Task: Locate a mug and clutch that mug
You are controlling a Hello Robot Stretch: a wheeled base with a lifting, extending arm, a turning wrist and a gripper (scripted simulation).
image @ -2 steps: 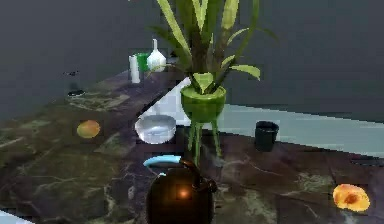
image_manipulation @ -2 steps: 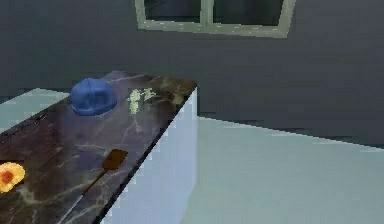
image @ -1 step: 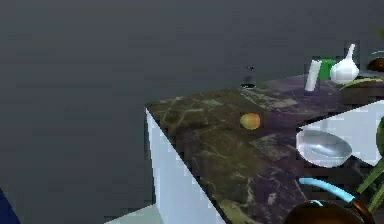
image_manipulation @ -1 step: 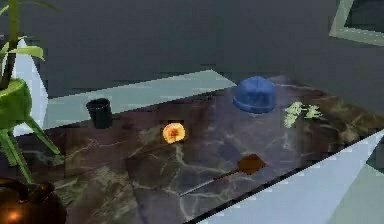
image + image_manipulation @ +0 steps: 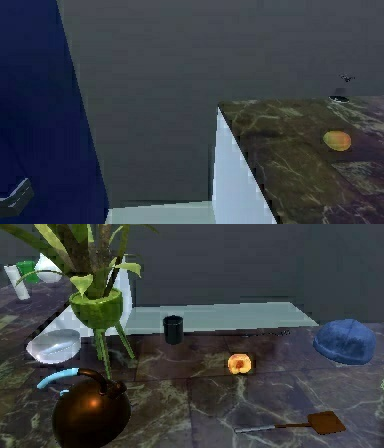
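Dark cup (image 5: 173, 328), likely the mug, stood near the counter (image 5: 200, 389) far edge, 3 o'clock of the plant pot (image 5: 95, 309). Couldn't tell gripper state. Risk: an overshot reach could shove the cup off or clip the pot.

A dark mug (image 5: 173, 328) stands on the marble counter (image 5: 200, 394) near a potted plant (image 5: 98, 309) and kettle (image 5: 90, 412).

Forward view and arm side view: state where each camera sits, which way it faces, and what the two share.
Forward view: on the robot, facing ahead and somewhat down at a grey wall and the corner of a dark marble countertop; no robot part in frame.
Arm side view: on the robot's body, facing sideways and down onto the countertop with a potted plant, a dark cup and a kettle; no robot part in frame.
Shared: the countertop and, likely, the orange round thing.
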